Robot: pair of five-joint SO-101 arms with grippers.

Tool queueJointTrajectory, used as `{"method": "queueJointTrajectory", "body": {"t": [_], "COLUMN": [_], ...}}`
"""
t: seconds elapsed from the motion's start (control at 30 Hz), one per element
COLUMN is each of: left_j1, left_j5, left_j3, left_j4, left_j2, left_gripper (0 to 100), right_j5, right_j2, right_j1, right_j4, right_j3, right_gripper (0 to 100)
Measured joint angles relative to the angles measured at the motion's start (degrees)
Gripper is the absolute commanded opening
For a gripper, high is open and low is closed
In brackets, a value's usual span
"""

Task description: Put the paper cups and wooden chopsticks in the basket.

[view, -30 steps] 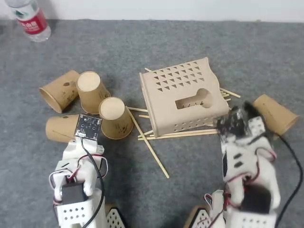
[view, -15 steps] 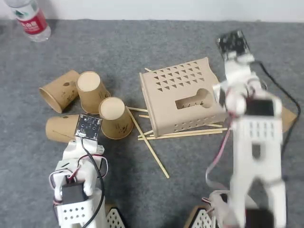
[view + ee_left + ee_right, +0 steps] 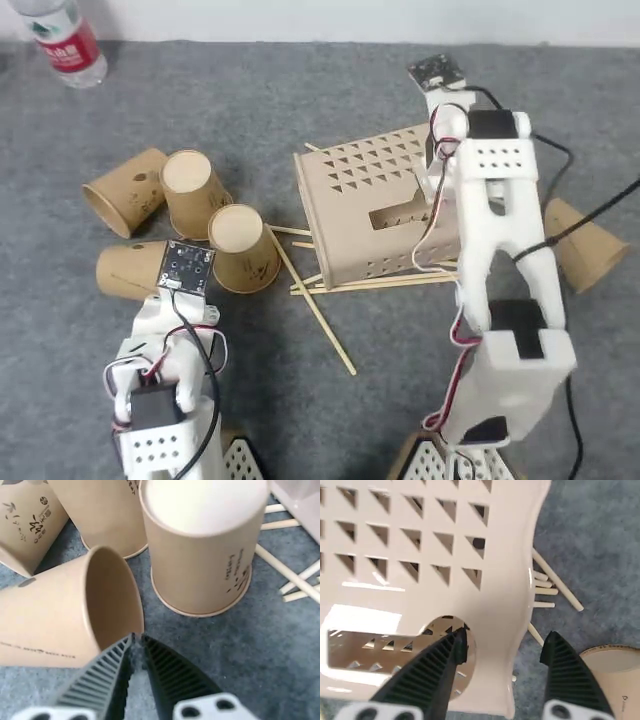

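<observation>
A beige perforated basket [image 3: 365, 205] lies tipped over mid-table, with wooden chopsticks [image 3: 318, 305] scattered around and under it. Several paper cups [image 3: 243, 250] cluster to its left, and one more cup [image 3: 588, 242] lies to its right. My left gripper [image 3: 137, 641] is shut on nothing, its tips at the rim of a cup lying on its side [image 3: 60, 615], beside an upturned cup [image 3: 205, 545]. My right gripper [image 3: 505, 642] is open over the basket's side wall [image 3: 420, 555]. One finger sits at the handle hole, the other past the basket's edge, near chopsticks [image 3: 552, 580].
A plastic water bottle [image 3: 65, 42] stands at the far left corner. The right arm [image 3: 495, 230] stretches over the basket's right side. Grey carpet [image 3: 250, 100] covers the table, with free room behind the basket and in front between the arms.
The right arm came down from the front right and stretched out over the basket, its wrist now above the far right side. The left arm and all cups stayed put.
</observation>
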Motion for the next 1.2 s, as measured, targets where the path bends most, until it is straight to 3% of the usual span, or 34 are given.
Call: {"method": "queueJointTrajectory", "body": {"t": [0.17, 0.33, 0.47, 0.57, 0.73, 1.2], "left_j1": [0.00, 0.00, 0.00, 0.00, 0.00, 0.00], "left_j5": [0.00, 0.00, 0.00, 0.00, 0.00, 0.00], "left_j3": [0.00, 0.00, 0.00, 0.00, 0.00, 0.00], "left_j4": [0.00, 0.00, 0.00, 0.00, 0.00, 0.00], "left_j2": [0.00, 0.00, 0.00, 0.00, 0.00, 0.00], "left_gripper": [2, 2, 2, 2, 2, 2], "right_j5": [0.00, 0.00, -0.09, -0.09, 0.18, 12.92], "right_j2": [0.53, 0.53, 0.53, 0.53, 0.53, -15.65], "right_j1": [0.62, 0.62, 1.05, 0.79, 0.97, 0.97], "right_j4": [0.53, 0.70, 0.88, 1.05, 1.14, 4.40], "right_j3": [-0.26, -0.26, -0.26, -0.26, -0.35, -17.67], "right_gripper": [22.6, 0.0, 6.7, 0.6, 0.8, 0.8]}}
